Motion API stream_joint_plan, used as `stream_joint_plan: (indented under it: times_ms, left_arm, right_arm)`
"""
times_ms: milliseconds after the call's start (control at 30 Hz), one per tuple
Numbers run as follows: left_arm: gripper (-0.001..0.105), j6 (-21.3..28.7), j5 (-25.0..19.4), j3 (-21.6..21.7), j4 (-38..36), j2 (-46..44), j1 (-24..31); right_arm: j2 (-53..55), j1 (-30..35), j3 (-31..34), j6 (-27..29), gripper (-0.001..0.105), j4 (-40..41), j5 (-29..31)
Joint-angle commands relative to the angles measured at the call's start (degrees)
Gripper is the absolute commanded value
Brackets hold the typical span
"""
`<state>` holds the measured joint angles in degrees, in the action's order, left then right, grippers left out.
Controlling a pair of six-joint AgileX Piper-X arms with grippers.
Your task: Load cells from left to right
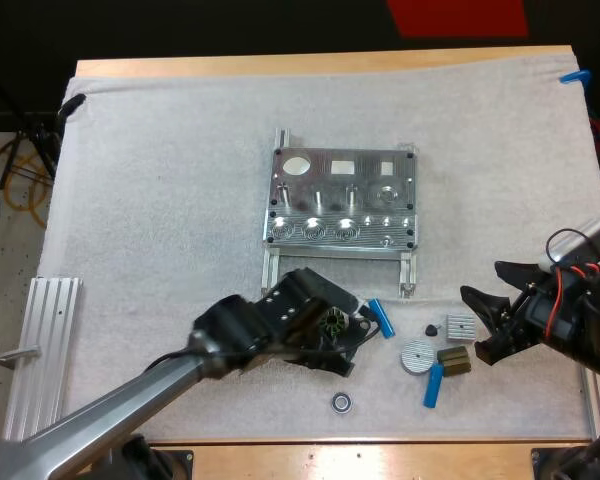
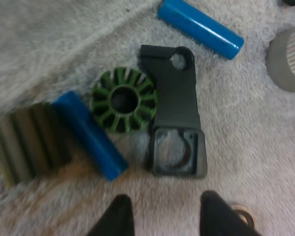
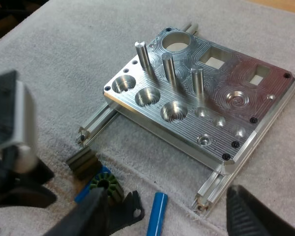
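Note:
The metal fixture (image 1: 340,200) lies mid-mat, its round pockets (image 3: 148,97) holding nothing. My left gripper (image 1: 330,362) hovers open in front of it; its fingers (image 2: 120,216) stand apart above a black bracket (image 2: 174,113), a green rotor (image 2: 124,101), a blue cylinder (image 2: 91,135) and a ribbed dark block (image 2: 27,142). A second blue cylinder (image 1: 380,318) lies just right of that gripper, a third (image 1: 433,385) farther right. My right gripper (image 1: 475,325) is open at the mat's right, clear of everything, and faces the fixture (image 3: 196,98) across a blue cylinder (image 3: 157,216).
A grey disc (image 1: 416,356), a small square metal piece (image 1: 461,327), olive blocks (image 1: 454,360) and a tiny black part (image 1: 431,329) lie between the two grippers. A bearing ring (image 1: 341,402) sits near the front edge. A ribbed aluminium rail (image 1: 40,350) lies at the left.

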<state>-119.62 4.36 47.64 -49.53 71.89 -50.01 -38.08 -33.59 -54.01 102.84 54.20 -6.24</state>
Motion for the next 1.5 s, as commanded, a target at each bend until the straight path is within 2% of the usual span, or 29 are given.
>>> stream_joint_plan:
  times_ms: [0, 67, 233, 500, 733, 833, 967, 1133, 1233, 1300, 1333, 1400, 1467]
  left_arm:
    - [0.025, -0.5, 0.1, 0.5, 1.5, 1.9, -0.3]
    - [0.022, -0.5, 0.1, 0.5, 2.4, 4.0, -0.3]
    - [0.022, -1.7, -2.2, 0.5, 3.1, 9.0, 0.3]
    - [0.022, -2.0, -3.3, 0.5, 3.4, 13.1, 2.7]
    - [0.022, -2.0, -0.7, 0.5, 3.3, 15.8, 2.9]
    - [0.028, -2.0, -0.7, 0.5, 3.3, 17.6, 2.9]
    - [0.041, -2.0, -0.7, 0.5, 3.5, 19.8, 2.9]
    - [0.04, -1.5, -0.7, 0.5, 3.5, 20.8, 2.9]
    - [0.031, -0.1, -0.7, 0.8, 3.4, 20.8, 2.9]
    - [0.015, 0.8, -0.8, 1.0, 3.4, 20.8, 2.9]
    - [0.013, 1.3, -0.8, 1.2, 3.4, 20.8, 2.9]
    - [0.0, 2.8, -0.8, 1.8, 3.1, 20.7, 2.9]
    - [0.0, 4.2, -1.2, 2.5, 2.4, 20.4, 2.9]
  right_arm:
    - [0.0, -0.1, -0.5, -0.1, 0.052, 0.1, -0.4]
    - [0.0, -0.1, -0.5, -0.2, 0.052, 0.1, -0.4]
    - [0.0, -0.1, -0.5, -0.2, 0.052, 1.3, -0.4]
    - [0.0, -0.1, -0.5, -0.2, 0.052, 3.2, -0.4]
    - [0.0, -0.1, -0.5, -0.2, 0.052, 3.6, -0.4]
    - [0.0, -0.1, -0.5, -0.2, 0.052, 3.6, -0.4]
    - [0.0, -0.1, -0.5, -0.2, 0.052, 3.6, -0.4]
    - [0.0, -0.1, -0.5, -0.2, 0.052, 3.6, -0.4]
    - [0.0, -0.1, -0.5, -0.2, 0.052, 3.6, -0.4]
    - [0.0, -0.1, -0.5, -0.2, 0.052, 3.6, -0.4]
    - [0.0, -0.1, -0.5, -0.2, 0.052, 3.6, -0.4]
    - [0.0, -0.1, -0.5, -0.2, 0.052, 3.6, -0.4]
    - [0.0, -0.1, -0.5, -0.2, 0.052, 3.4, 0.1]
